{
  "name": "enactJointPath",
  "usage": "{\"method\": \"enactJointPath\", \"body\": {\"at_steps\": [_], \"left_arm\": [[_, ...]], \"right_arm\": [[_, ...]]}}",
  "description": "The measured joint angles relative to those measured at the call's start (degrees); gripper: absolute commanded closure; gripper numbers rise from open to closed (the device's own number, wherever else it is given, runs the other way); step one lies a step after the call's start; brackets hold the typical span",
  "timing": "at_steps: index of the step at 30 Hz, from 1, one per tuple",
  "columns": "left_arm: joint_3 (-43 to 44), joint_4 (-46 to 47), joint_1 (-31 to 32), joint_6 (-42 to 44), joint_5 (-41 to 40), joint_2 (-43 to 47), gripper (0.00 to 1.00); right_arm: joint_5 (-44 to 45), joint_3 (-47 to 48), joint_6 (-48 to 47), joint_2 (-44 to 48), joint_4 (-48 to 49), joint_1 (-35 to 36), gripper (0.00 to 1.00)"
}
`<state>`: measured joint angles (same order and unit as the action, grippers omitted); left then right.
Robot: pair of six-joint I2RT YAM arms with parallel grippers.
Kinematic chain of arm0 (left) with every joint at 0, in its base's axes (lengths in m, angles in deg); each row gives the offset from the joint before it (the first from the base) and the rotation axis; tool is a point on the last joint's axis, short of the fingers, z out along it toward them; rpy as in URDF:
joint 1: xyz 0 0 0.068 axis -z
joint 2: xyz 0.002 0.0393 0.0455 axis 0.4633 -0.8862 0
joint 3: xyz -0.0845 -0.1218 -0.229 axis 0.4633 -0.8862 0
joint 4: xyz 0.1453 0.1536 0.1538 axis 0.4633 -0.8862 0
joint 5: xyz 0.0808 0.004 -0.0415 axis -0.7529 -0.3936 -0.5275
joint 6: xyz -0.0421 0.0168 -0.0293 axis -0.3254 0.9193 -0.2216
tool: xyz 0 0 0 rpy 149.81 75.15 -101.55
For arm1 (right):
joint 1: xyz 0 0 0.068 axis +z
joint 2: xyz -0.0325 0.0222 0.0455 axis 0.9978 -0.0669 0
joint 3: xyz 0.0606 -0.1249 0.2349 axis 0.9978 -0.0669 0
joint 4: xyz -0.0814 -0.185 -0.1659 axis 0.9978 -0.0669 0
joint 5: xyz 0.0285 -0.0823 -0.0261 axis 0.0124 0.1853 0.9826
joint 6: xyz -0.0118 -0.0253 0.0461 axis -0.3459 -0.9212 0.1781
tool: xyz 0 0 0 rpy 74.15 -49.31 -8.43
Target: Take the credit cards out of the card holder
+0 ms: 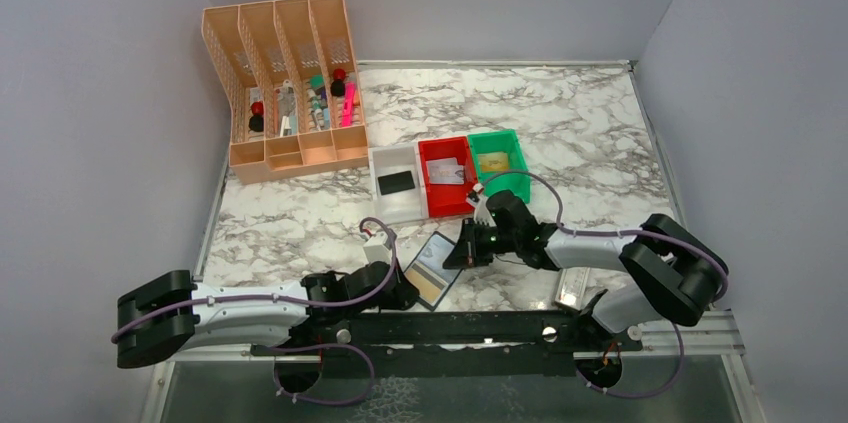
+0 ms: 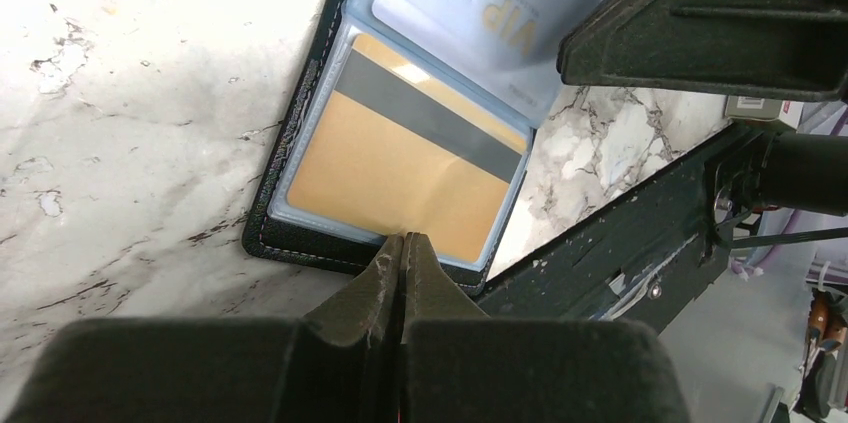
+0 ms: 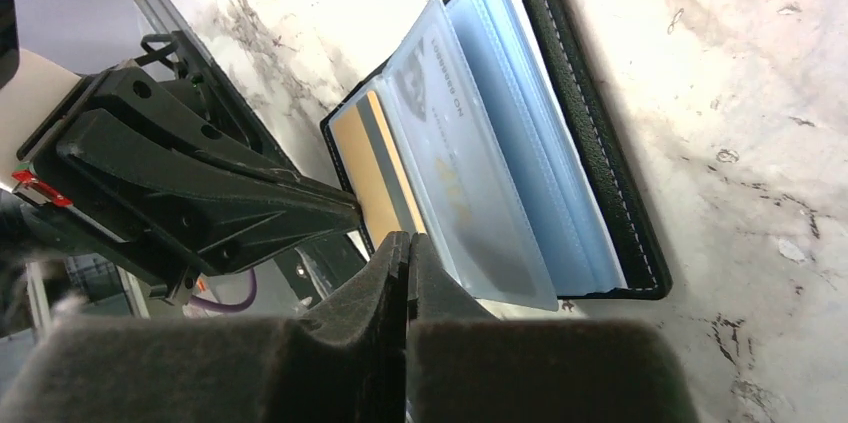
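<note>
Marbled surface (image 1: 600,123) carries the open card holder (image 1: 437,265); left pincer (image 2: 403,240) and right pincer (image 3: 408,240), both pressed together, point at its edges.

The fingers (image 3: 392,278) press together; just beyond their tips the card holder (image 3: 605,193) lies open, a gold card (image 3: 362,158) showing.

Cannot see the edge of the gold card (image 2: 400,178) behind the left claw (image 2: 404,240) tips, cannot follow the card holder (image 2: 300,248) or VIP card (image 2: 480,13) past the frame edge beyond them, cannot read blurred card print ahead of the right claw (image 3: 405,240).
</note>
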<state>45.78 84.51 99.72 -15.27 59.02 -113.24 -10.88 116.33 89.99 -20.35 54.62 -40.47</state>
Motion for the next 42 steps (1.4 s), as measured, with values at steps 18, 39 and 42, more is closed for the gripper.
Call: {"method": "enactJointPath", "body": {"at_steps": [18,39,42], "left_arm": [[-0.2,0.1,0.0,0.9,0.0,0.9,1.00],[0.4,0.9,0.0,2.7,0.2,-1.1,1.00],[0.5,0.9,0.0,2.9,0.2,-1.1,1.00]], "right_arm": [[-6.0,6.8,-10.2,-9.9,-1.7,3.8,0.68],[-9.1,4.0,-7.1,-10.1,1.9,3.6,0.81],[-7.8,4.3,-7.5,-10.1,1.0,4.0,0.91]]}}
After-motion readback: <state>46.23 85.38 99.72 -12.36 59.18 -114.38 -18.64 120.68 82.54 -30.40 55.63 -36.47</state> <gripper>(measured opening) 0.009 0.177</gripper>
